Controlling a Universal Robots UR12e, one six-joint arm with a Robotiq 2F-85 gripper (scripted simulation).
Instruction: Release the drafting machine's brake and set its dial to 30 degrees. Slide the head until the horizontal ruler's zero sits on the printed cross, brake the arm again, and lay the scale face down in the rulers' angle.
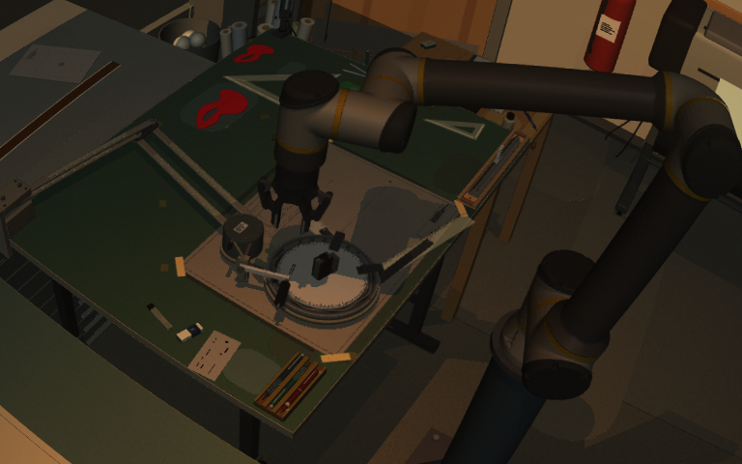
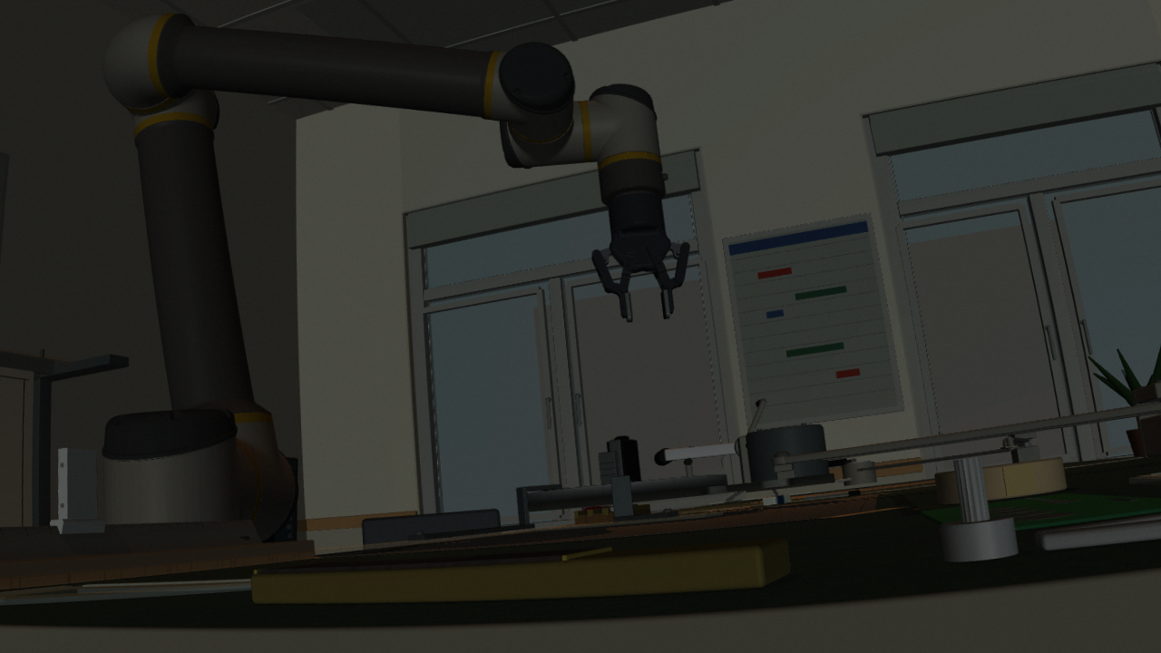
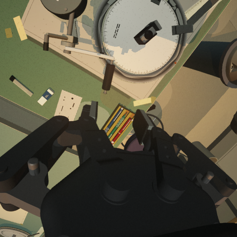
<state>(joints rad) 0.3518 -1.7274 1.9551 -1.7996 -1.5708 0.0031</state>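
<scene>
The printed cross is hidden from me, and the far half of the tan drawing sheet (image 1: pixel 350 219) lies in the arm's shadow. The drafting machine's round dial (image 1: pixel 323 276) (image 3: pixel 141 38) sits on the sheet near the board's front right edge, with a black knob (image 1: pixel 323 264) (image 3: pixel 147 33) at its centre. One ruler (image 1: pixel 424 243) runs from the dial toward the board's right edge. A dark cylindrical housing (image 1: pixel 242 231) (image 2: pixel 783 445) stands left of the dial, with a pale lever (image 1: pixel 262 271) (image 3: pixel 88 52) ending in a black handle (image 3: pixel 108 77). My gripper (image 1: pixel 290 219) (image 2: pixel 645 304) hangs open and empty, well above the dial's far left rim.
The board's front right edge (image 1: pixel 383 334) runs just past the dial. A pencil tray (image 1: pixel 290 386) (image 3: pixel 119 125), an eraser (image 1: pixel 190 331), a perforated card (image 1: pixel 214 354) and tape pieces lie near the front. Set squares (image 1: pixel 459 128) and red curves (image 1: pixel 221 108) lie on the far side.
</scene>
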